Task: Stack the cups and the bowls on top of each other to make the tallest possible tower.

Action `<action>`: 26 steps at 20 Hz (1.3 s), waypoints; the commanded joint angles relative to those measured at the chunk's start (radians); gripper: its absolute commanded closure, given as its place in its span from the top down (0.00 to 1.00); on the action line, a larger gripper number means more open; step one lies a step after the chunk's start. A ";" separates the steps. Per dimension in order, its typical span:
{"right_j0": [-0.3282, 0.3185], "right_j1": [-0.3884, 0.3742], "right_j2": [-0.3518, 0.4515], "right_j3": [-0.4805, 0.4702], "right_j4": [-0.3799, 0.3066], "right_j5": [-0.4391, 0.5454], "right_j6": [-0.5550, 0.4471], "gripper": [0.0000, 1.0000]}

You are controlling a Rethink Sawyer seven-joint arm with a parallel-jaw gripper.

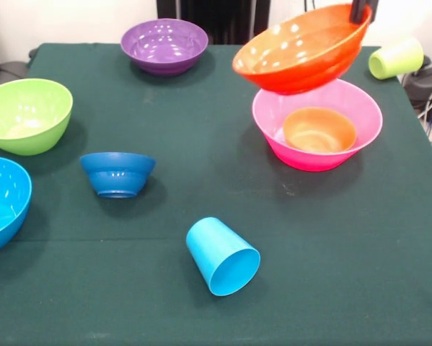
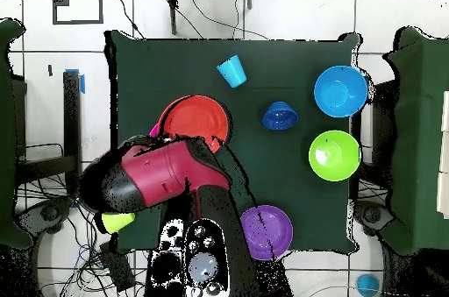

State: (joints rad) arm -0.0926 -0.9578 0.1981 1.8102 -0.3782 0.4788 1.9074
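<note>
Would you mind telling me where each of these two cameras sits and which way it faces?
Front view: across the table from the robot, looking over the green cloth; only the end effector shows, gripping the tilted orange bowl above the pink bowl.
Overhead view: above the table, looking straight down; the red arm reaches up from the bottom.
Both show the orange bowl, purple bowl and blue cup.
</note>
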 commanded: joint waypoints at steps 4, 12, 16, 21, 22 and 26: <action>0.015 0.094 0.017 -0.016 -0.060 -0.020 0.034 0.00; 0.068 0.098 -0.002 -0.036 -0.045 -0.009 0.071 0.00; 0.107 0.096 -0.024 -0.019 -0.035 -0.030 0.110 0.00; 0.155 0.118 -0.060 -0.017 -0.026 -0.071 0.152 0.00; 0.154 0.116 -0.062 -0.016 -0.021 -0.067 0.146 0.00; 0.130 0.163 -0.052 -0.047 -0.028 -0.093 0.106 0.00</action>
State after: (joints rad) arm 0.0494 -0.8553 0.1492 1.8095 -0.3807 0.4531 1.9074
